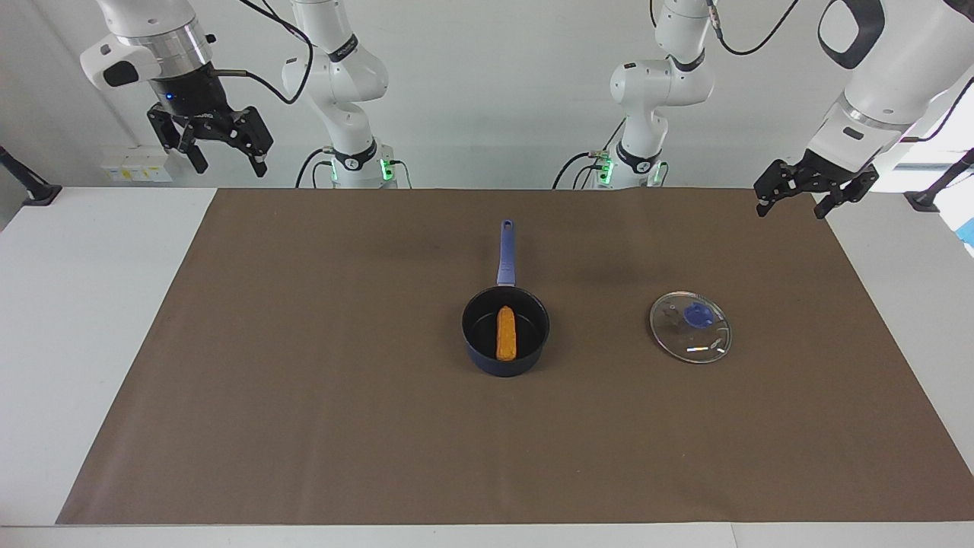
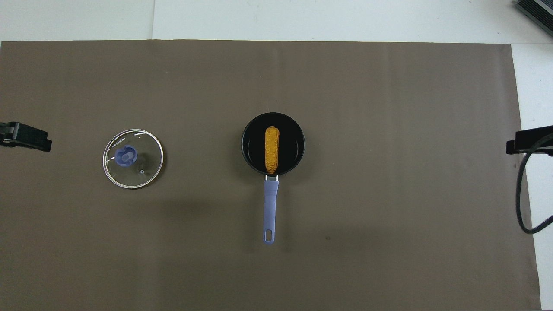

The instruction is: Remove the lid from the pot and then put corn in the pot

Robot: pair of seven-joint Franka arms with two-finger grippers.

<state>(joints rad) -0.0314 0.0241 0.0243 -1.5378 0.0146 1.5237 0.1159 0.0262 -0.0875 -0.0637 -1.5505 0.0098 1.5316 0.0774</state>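
Observation:
The dark blue pot (image 1: 478, 352) (image 2: 252, 125) stands mid-mat, its long handle pointing toward the robots. The orange-yellow corn (image 1: 506, 332) (image 2: 271, 149) lies inside the pot. The glass lid (image 1: 690, 327) (image 2: 133, 158) with its blue knob lies flat on the mat beside the pot, toward the left arm's end. My left gripper (image 1: 794, 199) hangs open and empty above the middle of the mat's edge at that end. My right gripper (image 1: 227, 155) is raised high above the other end, open and empty. In the overhead view only a tip of each shows at the edges.
A brown mat (image 1: 304, 380) covers most of the white table (image 1: 76, 304). The two arm bases (image 1: 358, 164) stand along the table's robot-side edge. A black cable (image 2: 520, 194) hangs by the right arm's end.

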